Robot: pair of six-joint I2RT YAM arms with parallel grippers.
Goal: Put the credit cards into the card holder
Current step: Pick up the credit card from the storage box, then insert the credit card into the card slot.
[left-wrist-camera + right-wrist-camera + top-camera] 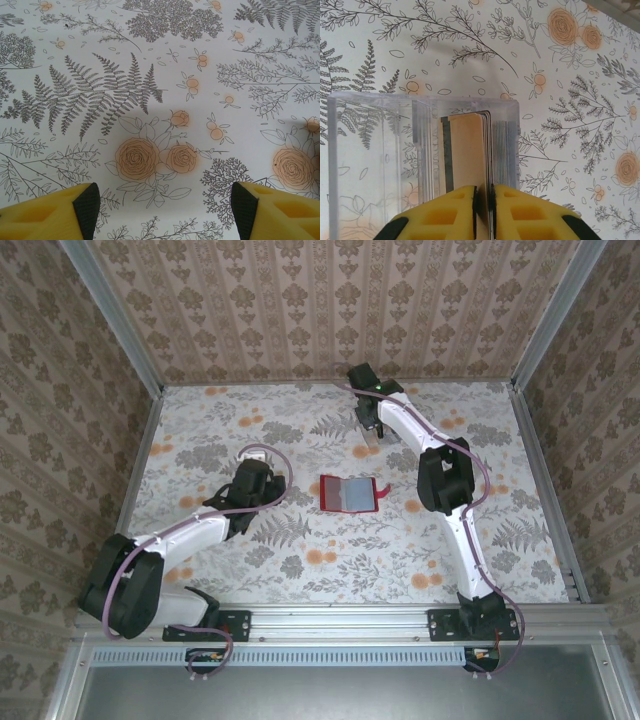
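Note:
The card holder (348, 493) lies open in the middle of the table, red with a grey-blue inner face. Several credit cards (470, 150) stand on edge in a clear plastic box (375, 160) at the back of the table. My right gripper (484, 200) reaches into that box from above, and its yellow fingers (520, 212) are shut on the near edge of the cards, a peach-faced one foremost. In the top view the right gripper (373, 438) is behind the holder. My left gripper (164, 210) hovers open over bare cloth, left of the holder, where the top view shows the left gripper (256, 454).
A floral cloth (300, 560) covers the table. Patterned walls with metal rails (540, 480) close in the left, right and back sides. The right arm's elbow (443, 480) stands just right of the holder.

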